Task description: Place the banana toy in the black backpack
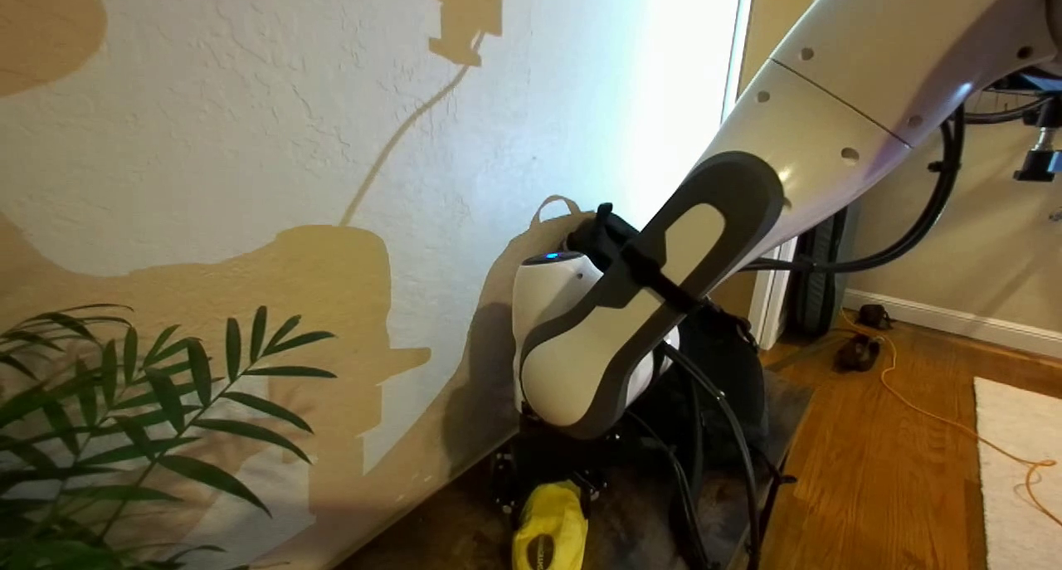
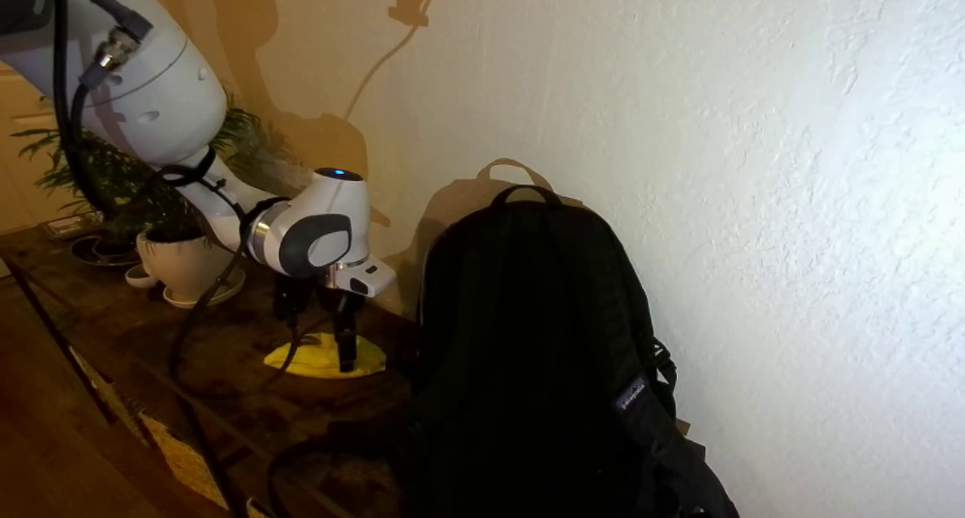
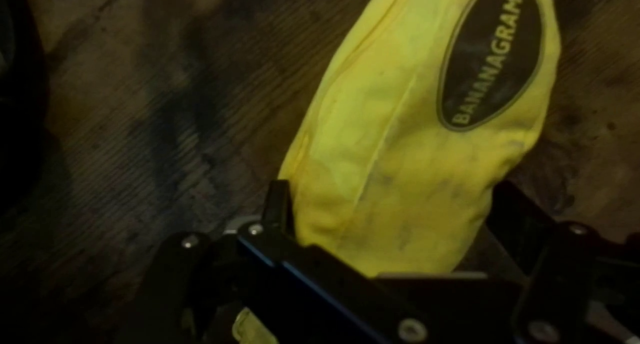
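The banana toy is a yellow pouch lying on the dark wooden table top. It also shows in an exterior view and, with its dark oval label, in the wrist view. My gripper points down with one finger on each side of the toy's near end. Both fingers are open close beside the fabric, which creases there. In an exterior view one finger of the gripper shows in front of the toy. The black backpack stands upright against the wall beside the gripper; the arm partly hides the backpack.
A white wall runs behind the table. A potted plant and a small white cup stand on the table; its leaves show nearby. A black strap and cables hang near the table's front edge.
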`<state>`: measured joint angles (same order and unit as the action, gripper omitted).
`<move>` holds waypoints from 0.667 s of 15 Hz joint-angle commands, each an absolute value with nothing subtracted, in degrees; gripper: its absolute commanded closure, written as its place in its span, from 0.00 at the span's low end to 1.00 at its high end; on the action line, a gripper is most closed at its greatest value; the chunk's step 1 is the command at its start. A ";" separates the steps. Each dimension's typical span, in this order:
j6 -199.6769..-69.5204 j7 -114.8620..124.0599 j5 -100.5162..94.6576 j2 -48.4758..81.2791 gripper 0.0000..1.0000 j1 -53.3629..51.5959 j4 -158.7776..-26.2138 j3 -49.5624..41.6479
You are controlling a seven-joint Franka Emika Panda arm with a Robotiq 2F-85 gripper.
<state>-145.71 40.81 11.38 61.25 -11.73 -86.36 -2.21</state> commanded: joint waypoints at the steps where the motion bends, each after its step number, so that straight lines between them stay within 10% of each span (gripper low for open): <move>1: -145.97 41.52 11.37 62.81 0.00 -12.25 -84.91 -2.71; 4: -145.76 41.37 11.58 62.82 0.01 -12.07 -85.01 -2.48; 5: -145.78 41.43 11.47 62.65 0.26 -12.19 -85.23 -2.62; 10: -146.14 41.38 11.34 61.81 0.49 -12.28 -85.90 -2.82</move>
<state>-145.68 40.81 11.44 62.02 -11.73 -85.12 -2.20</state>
